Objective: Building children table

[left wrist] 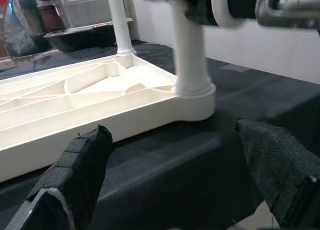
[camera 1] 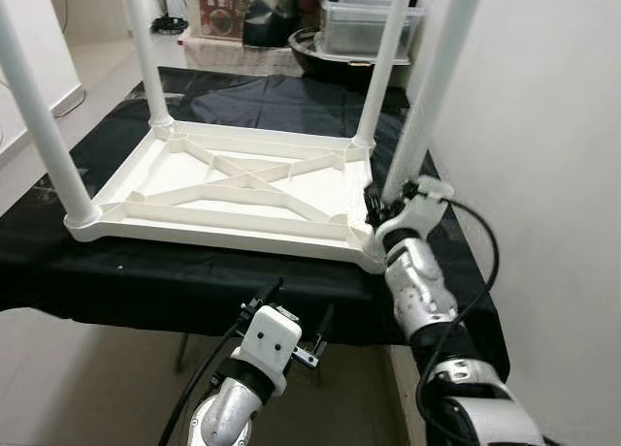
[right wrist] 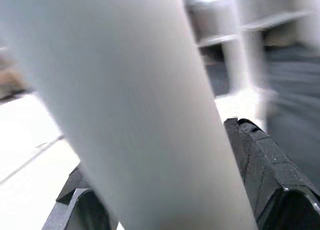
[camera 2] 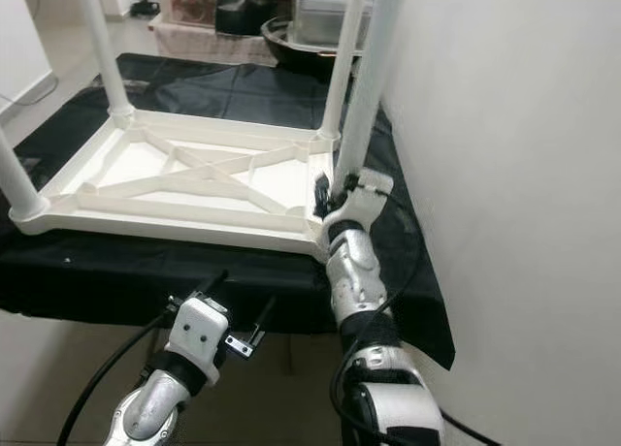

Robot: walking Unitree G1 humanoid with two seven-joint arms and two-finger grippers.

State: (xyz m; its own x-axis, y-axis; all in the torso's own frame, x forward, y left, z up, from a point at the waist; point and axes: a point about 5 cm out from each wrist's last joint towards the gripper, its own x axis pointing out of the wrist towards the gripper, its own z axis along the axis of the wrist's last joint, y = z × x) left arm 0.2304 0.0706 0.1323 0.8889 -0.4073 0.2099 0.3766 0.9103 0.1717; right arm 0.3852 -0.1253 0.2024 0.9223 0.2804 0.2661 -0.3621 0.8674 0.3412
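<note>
While the white plastic tabletop (camera 1: 228, 189) lies upside down on a black cloth (camera 1: 146, 271), ribbed underside up, four white legs rise from its corner sockets.

Item 1: tabletop. Sits at the centre of the head views, its near edge close to the cloth's front border. Diagonal ribs cross in its middle.

Item 2: legs. One stands at 9 o'clock (camera 1: 39, 126), one at 11 o'clock (camera 1: 146, 53), one at 1 o'clock (camera 1: 383, 63), and the nearest leg (camera 1: 432, 87) at 3 o'clock, seated in the near right corner socket.

Item 3: right gripper (camera 1: 380, 206). Placed at 3 o'clock of the tabletop, at the base of the nearest leg. Its black fingers (right wrist: 265, 170) lie on either side of that leg, clasped around it just above the socket.

Item 4: left gripper (camera 1: 291, 315). Hangs at 6 o'clock, at the cloth's front edge, apart from the tabletop. Its fingers (left wrist: 75, 175) are spread wide and hold nothing; its wrist view looks toward the near right corner.

Item 5: background. Grey storage boxes (camera 1: 369, 24) and a dark basin (camera 1: 320, 53) sit at 12 o'clock beyond the cloth. White wall (camera 1: 543, 175) runs along 3 o'clock.
</note>
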